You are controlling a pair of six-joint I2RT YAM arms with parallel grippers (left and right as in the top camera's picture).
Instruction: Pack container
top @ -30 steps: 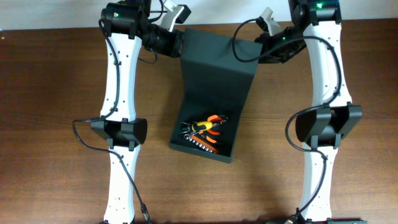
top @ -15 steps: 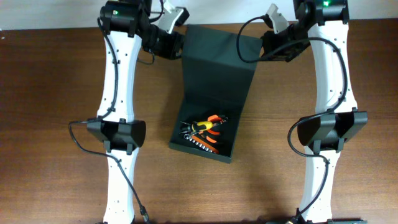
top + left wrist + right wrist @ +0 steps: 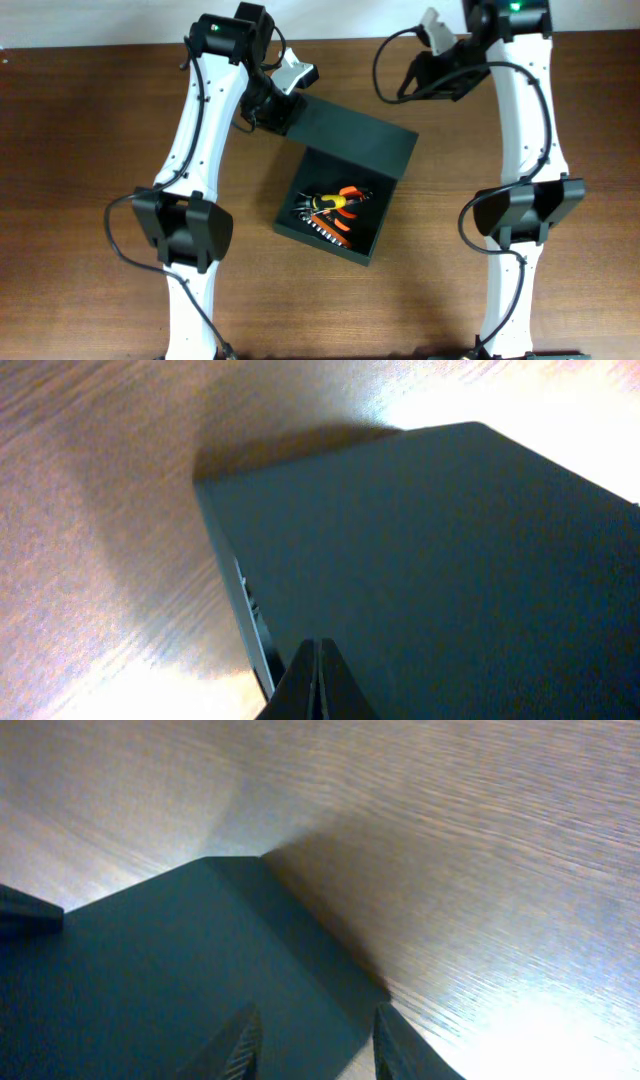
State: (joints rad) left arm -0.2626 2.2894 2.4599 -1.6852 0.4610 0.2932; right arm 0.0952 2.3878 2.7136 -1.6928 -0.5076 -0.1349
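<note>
The dark green container (image 3: 322, 240) sits mid-table, and orange-handled hand tools (image 3: 330, 208) lie inside it. Its hinged lid (image 3: 355, 140) leans forward over the back half of the box. My left gripper (image 3: 283, 112) is shut with nothing between its fingers, its tips resting against the lid's far left corner. In the left wrist view the closed fingertips (image 3: 318, 660) lie on the lid (image 3: 430, 550). My right gripper (image 3: 408, 82) hangs open, clear of the lid's far right corner. In the right wrist view that gripper (image 3: 318, 1035) is empty above the lid's corner (image 3: 180, 960).
Brown wooden table (image 3: 90, 130) stretches all round the box. Both white arms reach in from the near edge, the left one (image 3: 185, 225) close to the box's left side and the right one (image 3: 520, 210) further off. A pale wall strip runs along the far edge.
The lid has swung forward and down over the box. My left gripper moved nearer with it. My right gripper has barely moved.
</note>
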